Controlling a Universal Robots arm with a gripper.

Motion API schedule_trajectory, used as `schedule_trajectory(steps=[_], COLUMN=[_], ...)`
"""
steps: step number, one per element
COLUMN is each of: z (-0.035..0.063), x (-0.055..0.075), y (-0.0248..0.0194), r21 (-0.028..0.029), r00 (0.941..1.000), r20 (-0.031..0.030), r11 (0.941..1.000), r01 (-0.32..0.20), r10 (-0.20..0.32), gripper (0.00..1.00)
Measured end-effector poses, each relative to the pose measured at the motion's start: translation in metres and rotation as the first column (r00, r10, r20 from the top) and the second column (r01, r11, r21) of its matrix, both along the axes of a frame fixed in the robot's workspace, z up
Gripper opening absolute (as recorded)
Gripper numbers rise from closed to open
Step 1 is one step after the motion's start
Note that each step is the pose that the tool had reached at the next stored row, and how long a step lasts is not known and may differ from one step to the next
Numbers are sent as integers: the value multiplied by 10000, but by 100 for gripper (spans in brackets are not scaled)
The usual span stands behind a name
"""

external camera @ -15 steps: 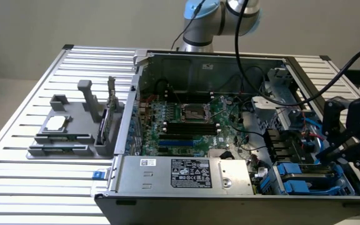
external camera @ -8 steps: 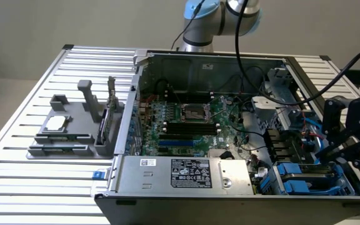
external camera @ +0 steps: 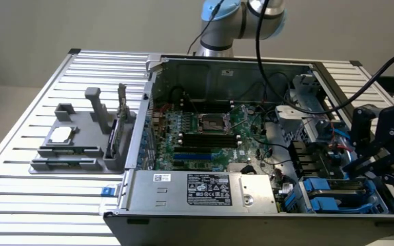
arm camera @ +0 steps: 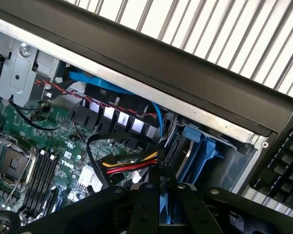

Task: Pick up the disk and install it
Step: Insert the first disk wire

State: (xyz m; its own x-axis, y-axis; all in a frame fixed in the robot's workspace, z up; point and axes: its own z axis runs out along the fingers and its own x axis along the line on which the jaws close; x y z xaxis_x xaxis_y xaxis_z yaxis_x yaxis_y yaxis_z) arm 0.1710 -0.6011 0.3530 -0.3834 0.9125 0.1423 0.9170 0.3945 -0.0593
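The disk point(arm camera: 188, 153) is a silver-grey slab in a blue plastic frame. It sits at the drive bay in the corner of the open computer case point(external camera: 204, 66), at the exterior view's lower right. My gripper point(arm camera: 159, 190) hangs right over it. The black fingers point(arm camera: 144, 204) stand close together, with a sliver of the blue frame between them. In the exterior view the gripper point(external camera: 365, 171) is just above and to the right of the disk point(external camera: 337, 187), inside the case wall.
A yellow, red and black cable bundle point(arm camera: 129, 165) runs beside the fingers. The motherboard point(external camera: 211, 133) and a labelled silver power-supply box point(external camera: 204, 190) lie to the exterior view's left. A grey parts rack point(external camera: 80, 148) holding a small chip stands outside the case.
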Motion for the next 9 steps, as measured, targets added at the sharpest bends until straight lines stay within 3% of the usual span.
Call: schedule_trajectory(steps=[9], z=[26], x=[-63], y=[1], r21=[-1], r00=[10000], r20=[-6], r11=[10000], r01=[67], r10=[-67], gripper=[16])
